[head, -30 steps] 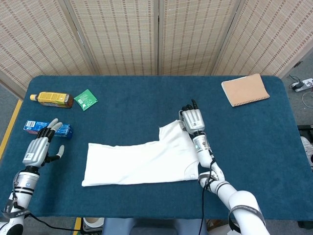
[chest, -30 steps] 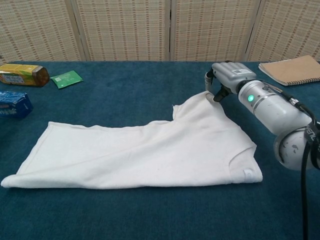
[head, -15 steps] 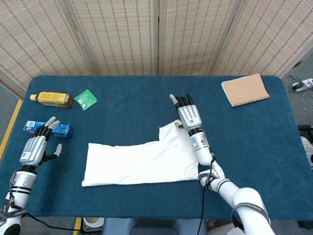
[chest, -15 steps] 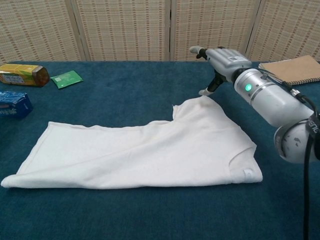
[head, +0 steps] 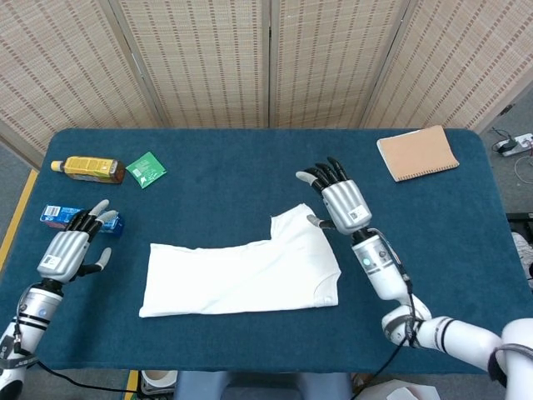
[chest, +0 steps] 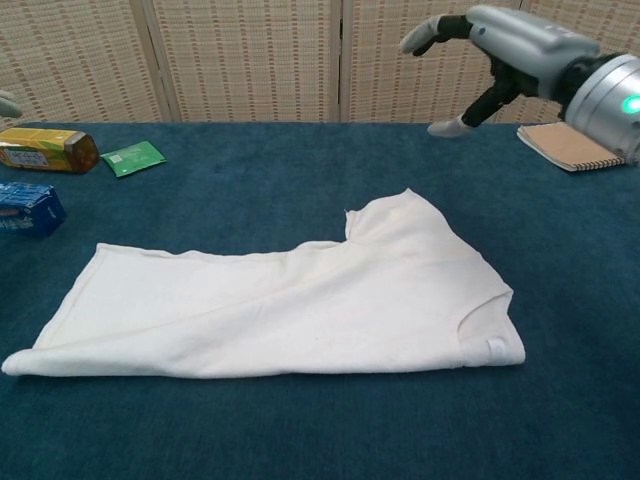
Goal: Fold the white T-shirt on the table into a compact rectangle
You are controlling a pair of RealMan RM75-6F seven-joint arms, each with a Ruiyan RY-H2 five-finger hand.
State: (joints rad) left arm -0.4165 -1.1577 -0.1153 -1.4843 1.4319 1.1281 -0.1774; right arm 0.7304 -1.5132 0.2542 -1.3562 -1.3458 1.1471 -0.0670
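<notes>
A moment ago my right hand (head: 346,205) was down on the far sleeve of the white T-shirt (head: 241,271), touching the cloth. Now I have let go and lifted it up and back. It hangs in the air with the fingers spread wide and nothing in them. The shirt lies flat on the blue surface (head: 250,167), below my right hand and toward my left. It looks folded once the long way, with the sleeve sticking out on the far side, just under my right hand. That sleeve has stayed where I put it.

My left hand (head: 68,248) is far off, well apart from the shirt, fingers spread and holding nothing. It has hardly moved.

I think this fold is done, but the shirt is still long, so more folds are needed.
</notes>
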